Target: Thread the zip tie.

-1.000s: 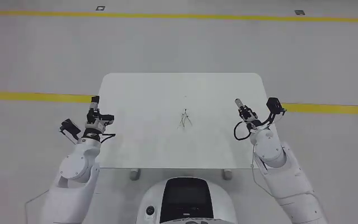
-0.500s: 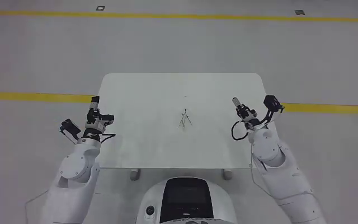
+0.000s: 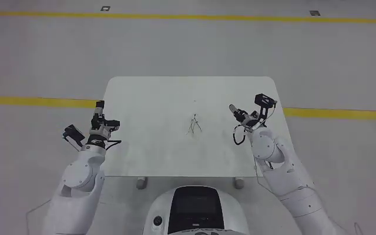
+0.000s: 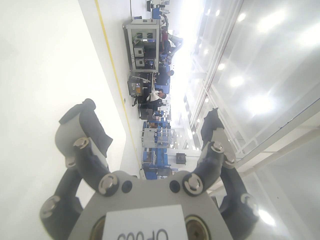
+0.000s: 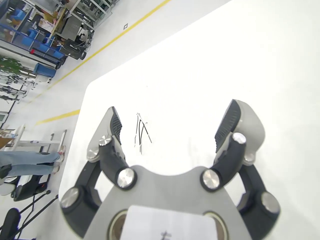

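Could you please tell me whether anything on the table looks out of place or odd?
Nothing looks damaged or spilled. The only untidy thing is the zip ties, which lie crossed over one another in a small heap near the middle of the table.

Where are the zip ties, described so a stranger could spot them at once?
Start at the white table. Near its middle lies a small cluster of zip ties, overlapping one another. They are thin dark strands against the white top.
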